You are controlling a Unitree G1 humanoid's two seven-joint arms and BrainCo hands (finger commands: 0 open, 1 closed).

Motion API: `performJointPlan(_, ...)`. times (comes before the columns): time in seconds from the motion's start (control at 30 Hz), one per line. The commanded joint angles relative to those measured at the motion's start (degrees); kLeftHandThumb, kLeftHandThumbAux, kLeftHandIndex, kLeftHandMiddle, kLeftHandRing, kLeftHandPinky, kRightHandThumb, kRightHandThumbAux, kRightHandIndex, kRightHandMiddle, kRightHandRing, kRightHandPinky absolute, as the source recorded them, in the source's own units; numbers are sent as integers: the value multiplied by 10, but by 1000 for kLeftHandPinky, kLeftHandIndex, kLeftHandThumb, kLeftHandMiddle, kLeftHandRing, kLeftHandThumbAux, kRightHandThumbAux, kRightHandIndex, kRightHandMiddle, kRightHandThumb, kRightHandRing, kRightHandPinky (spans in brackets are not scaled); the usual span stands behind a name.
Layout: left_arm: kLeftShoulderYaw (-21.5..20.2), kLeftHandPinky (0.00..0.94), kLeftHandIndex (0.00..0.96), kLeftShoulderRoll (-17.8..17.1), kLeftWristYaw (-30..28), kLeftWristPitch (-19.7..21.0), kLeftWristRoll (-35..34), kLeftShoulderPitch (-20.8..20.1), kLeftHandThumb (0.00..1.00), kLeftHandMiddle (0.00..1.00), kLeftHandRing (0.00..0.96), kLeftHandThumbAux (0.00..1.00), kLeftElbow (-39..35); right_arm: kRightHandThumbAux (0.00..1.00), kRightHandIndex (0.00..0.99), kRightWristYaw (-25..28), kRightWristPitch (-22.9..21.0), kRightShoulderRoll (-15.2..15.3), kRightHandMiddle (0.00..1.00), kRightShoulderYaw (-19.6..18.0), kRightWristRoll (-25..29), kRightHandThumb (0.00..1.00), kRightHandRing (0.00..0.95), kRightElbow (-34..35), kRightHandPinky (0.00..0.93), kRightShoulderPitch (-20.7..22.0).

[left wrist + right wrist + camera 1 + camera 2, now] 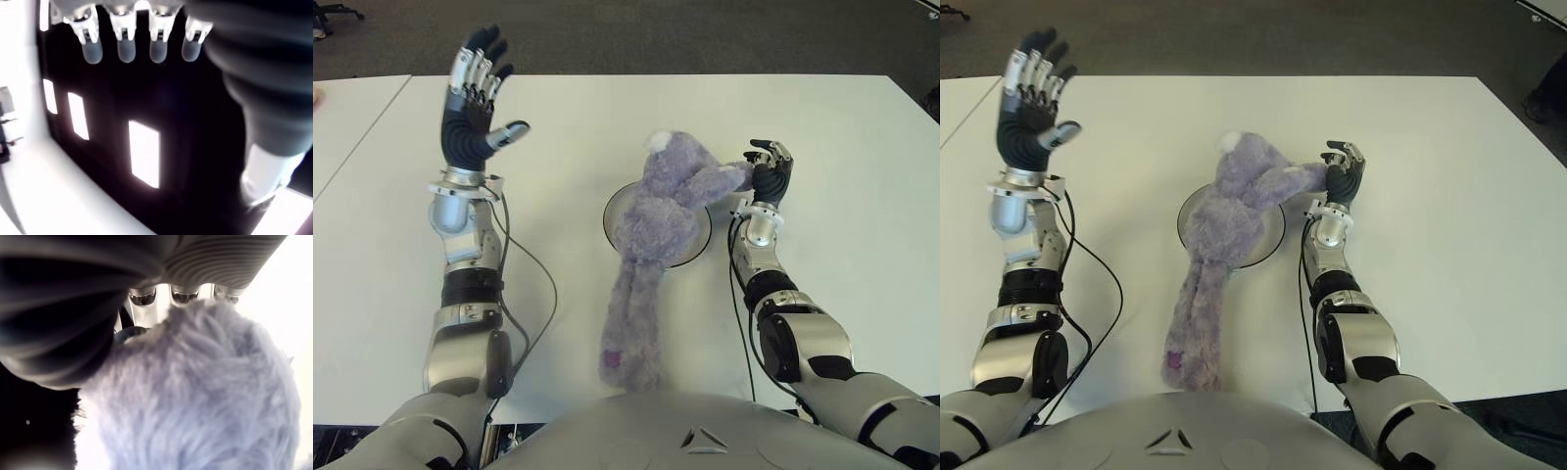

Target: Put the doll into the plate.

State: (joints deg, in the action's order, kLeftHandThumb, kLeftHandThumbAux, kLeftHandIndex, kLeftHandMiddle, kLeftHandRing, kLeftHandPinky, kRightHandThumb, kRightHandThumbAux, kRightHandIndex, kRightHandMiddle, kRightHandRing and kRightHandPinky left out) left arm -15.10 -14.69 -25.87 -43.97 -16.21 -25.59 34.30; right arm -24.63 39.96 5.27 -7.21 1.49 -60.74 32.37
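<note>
Right hand [770, 168] is clenched on one arm of the purple doll [668, 211], at the right edge of the plate [619, 209]. Doll's head and body lie across the plate, legs trail off it toward the robot on the white table [842, 166]. Left hand [475, 93] is raised well left of the plate, fingers [125, 48] spread, holding nothing.

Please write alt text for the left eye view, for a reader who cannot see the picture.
A purple doll lies partly on a plate on a white table, its long legs trailing off toward the robot, while the right hand grips one of its arms. The left hand is raised, fingers spread, holding nothing.
</note>
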Motion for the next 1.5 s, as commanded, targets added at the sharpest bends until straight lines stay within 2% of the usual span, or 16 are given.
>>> performJointPlan(0.03,9,0,29,11,83,-74,86,-20,0,5,0,774,254,681,429,-2,-7,-73,377,26,-37,943,454,-122,357,-210)
performJointPlan(0.17,13,2,20,14,120,-101,108,-17,0,1,0,781,278,681,429,-1,-9,-73,375,24,-34,943,454,-121,352,-210)
performJointPlan(0.37,18,12,9,40,164,-155,134,12,0,0,0,800,289,681,429,0,-11,-72,373,24,-34,943,454,-118,345,-210)
performJointPlan(0.87,25,20,5,61,236,-194,167,51,0,0,0,787,354,680,431,2,-14,-65,362,22,-32,944,455,-118,358,-211)
performJointPlan(1.2,46,39,21,70,295,-189,205,73,0,2,0,773,379,679,431,9,-16,-60,357,17,-27,945,456,-120,356,-210)
performJointPlan(1.37,71,29,28,108,355,-167,237,85,0,3,0,751,389,679,431,11,-16,-59,354,16,-26,945,457,-119,353,-211)
performJointPlan(1.5,81,21,27,128,376,-152,245,94,0,1,0,709,395,679,431,13,-13,-58,352,16,-26,946,458,-118,362,-212)
